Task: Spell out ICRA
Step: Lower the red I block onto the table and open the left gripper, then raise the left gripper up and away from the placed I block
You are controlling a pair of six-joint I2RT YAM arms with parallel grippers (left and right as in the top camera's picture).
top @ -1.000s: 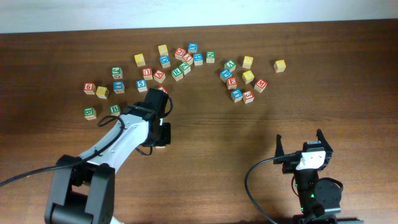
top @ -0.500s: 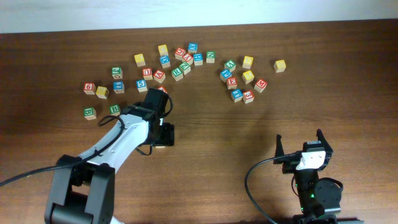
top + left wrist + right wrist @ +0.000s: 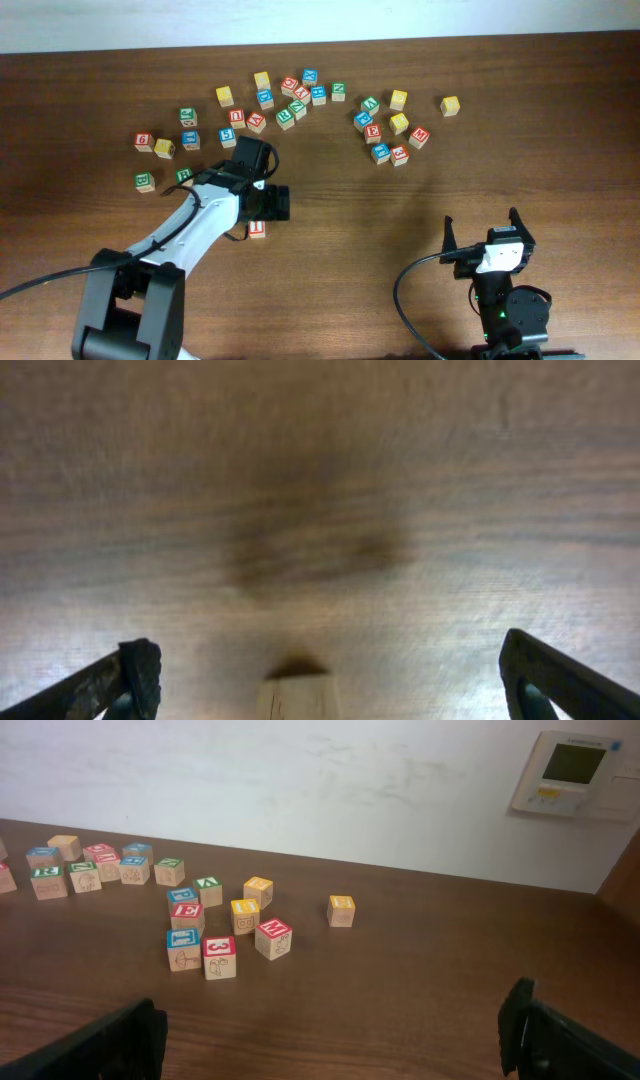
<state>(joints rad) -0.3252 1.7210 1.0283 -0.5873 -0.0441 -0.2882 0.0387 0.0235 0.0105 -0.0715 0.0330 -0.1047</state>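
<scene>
A small wooden cube with a red letter face, the I [image 3: 257, 229], stands alone on the brown table in front of the other cubes. My left gripper [image 3: 268, 204] hangs open just above and behind it and does not touch it. In the left wrist view the cube's pale top [image 3: 297, 697] shows at the bottom edge, midway between the wide-apart fingers [image 3: 137, 672]. My right gripper [image 3: 486, 232] rests open and empty at the near right; its fingertips [image 3: 125, 1038] frame bare table. The C, R and A lie somewhere among the scattered cubes; their letters are too small to read.
Letter cubes lie in three loose groups along the back: a left group [image 3: 164, 148], a middle cluster [image 3: 285, 100] and a right cluster [image 3: 385, 128], with one yellow cube [image 3: 450, 105] apart. A wall panel [image 3: 572, 772] hangs behind the table.
My left gripper has opened, let go of the red cube and drawn back and up. The cube now shows standing on the table. The right arm has not moved.
</scene>
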